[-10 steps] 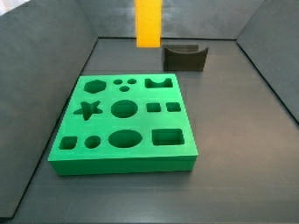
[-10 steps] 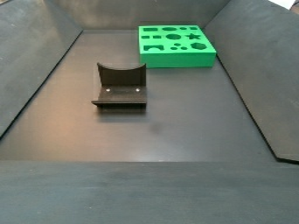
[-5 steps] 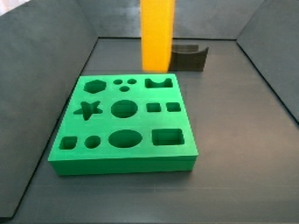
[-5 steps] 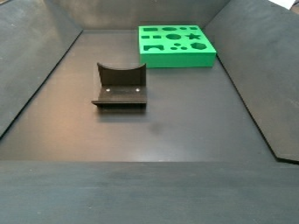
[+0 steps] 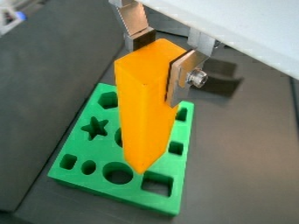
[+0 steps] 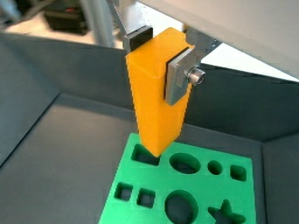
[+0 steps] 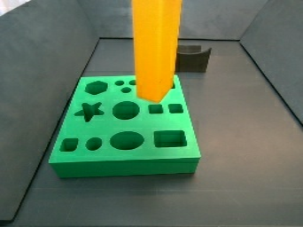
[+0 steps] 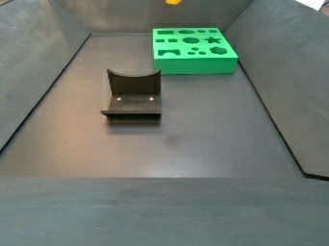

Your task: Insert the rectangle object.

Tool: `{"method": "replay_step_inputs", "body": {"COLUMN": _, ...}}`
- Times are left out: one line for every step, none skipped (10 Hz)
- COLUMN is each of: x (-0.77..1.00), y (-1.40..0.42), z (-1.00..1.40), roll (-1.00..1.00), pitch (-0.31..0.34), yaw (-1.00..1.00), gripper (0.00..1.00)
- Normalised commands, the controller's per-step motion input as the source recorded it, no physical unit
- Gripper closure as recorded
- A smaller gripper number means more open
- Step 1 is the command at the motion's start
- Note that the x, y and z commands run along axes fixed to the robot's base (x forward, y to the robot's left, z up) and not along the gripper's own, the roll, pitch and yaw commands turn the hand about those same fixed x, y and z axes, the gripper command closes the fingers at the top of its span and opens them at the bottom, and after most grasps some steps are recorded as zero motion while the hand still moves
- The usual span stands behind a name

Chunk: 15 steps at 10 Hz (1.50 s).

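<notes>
One slip risk: hand (image 5: 160, 59) clamping rectangle object (image 5: 145, 109) above green board (image 7: 124, 124); alignment seemingly off, could jam on rim.

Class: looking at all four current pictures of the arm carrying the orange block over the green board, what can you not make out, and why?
- Gripper: in both side views it is cut off above the top edge.
- Rectangle object: one side view shows only a sliver at the top edge.
- Green board: the held block covers several holes in one wrist view.
- Fixture: partly behind the block in a side view.
</notes>
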Motion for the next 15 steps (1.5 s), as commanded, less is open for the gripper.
{"method": "replay_step_inputs", "body": {"x": 0.0, "y": -0.21, "z": -0.13, "roll": 0.0, "pitch": 0.0, "yaw": -0.94, "gripper": 1.0}}
{"method": "replay_step_inputs", "body": {"x": 0.0, "y": 0.0, "z": -0.16, "roll": 0.08, "pitch": -0.017, "yaw": -1.0, "gripper": 1.0}}
{"method": "replay_step_inputs", "body": {"x": 0.0, "y": 0.0, "z": -0.21, "roll": 0.22, "pitch": -0.064, "yaw": -0.97, "gripper": 1.0}}
{"method": "replay_step_inputs", "body": {"x": 0.0, "y": 0.0, "z": -0.16, "roll": 0.35, "pitch": -0.077, "yaw": -0.87, "gripper": 1.0}}
{"method": "replay_step_inputs", "body": {"x": 0.0, "y": 0.0, "z": -0.15, "roll": 0.39, "pitch": -0.084, "yaw": -0.83, "gripper": 1.0}}
{"method": "replay_step_inputs", "body": {"x": 0.0, "y": 0.0, "z": -0.14, "roll": 0.39, "pitch": -0.081, "yaw": -0.84, "gripper": 1.0}}
{"method": "replay_step_inputs", "body": {"x": 0.0, "y": -0.02, "z": -0.09, "roll": 0.37, "pitch": -0.073, "yaw": -0.85, "gripper": 1.0}}
{"method": "replay_step_inputs", "body": {"x": 0.05, "y": -0.11, "z": 0.0, "roll": 0.29, "pitch": -0.059, "yaw": -0.83, "gripper": 1.0}}
{"method": "replay_step_inputs", "body": {"x": 0.11, "y": -0.16, "z": 0.13, "roll": 0.2, "pitch": -0.07, "yaw": -0.81, "gripper": 1.0}}
{"method": "replay_step_inputs", "body": {"x": 0.14, "y": -0.34, "z": 0.08, "roll": 0.08, "pitch": -0.017, "yaw": -0.75, "gripper": 1.0}}
{"method": "replay_step_inputs", "body": {"x": 0.21, "y": -0.41, "z": 0.08, "roll": 0.04, "pitch": 0.0, "yaw": -0.65, "gripper": 1.0}}
{"method": "replay_step_inputs", "body": {"x": 0.24, "y": -0.44, "z": 0.0, "roll": 0.04, "pitch": 0.0, "yaw": -0.58, "gripper": 1.0}}
{"method": "replay_step_inputs", "body": {"x": 0.19, "y": -0.39, "z": -0.13, "roll": 0.09, "pitch": 0.104, "yaw": -0.51, "gripper": 1.0}}
{"method": "replay_step_inputs", "body": {"x": 0.24, "y": -0.33, "z": -0.33, "roll": 0.11, "pitch": 0.206, "yaw": -0.4, "gripper": 1.0}}
{"method": "replay_step_inputs", "body": {"x": 0.22, "y": -0.08, "z": -0.41, "roll": 0.06, "pitch": 0.214, "yaw": -0.48, "gripper": 1.0}}
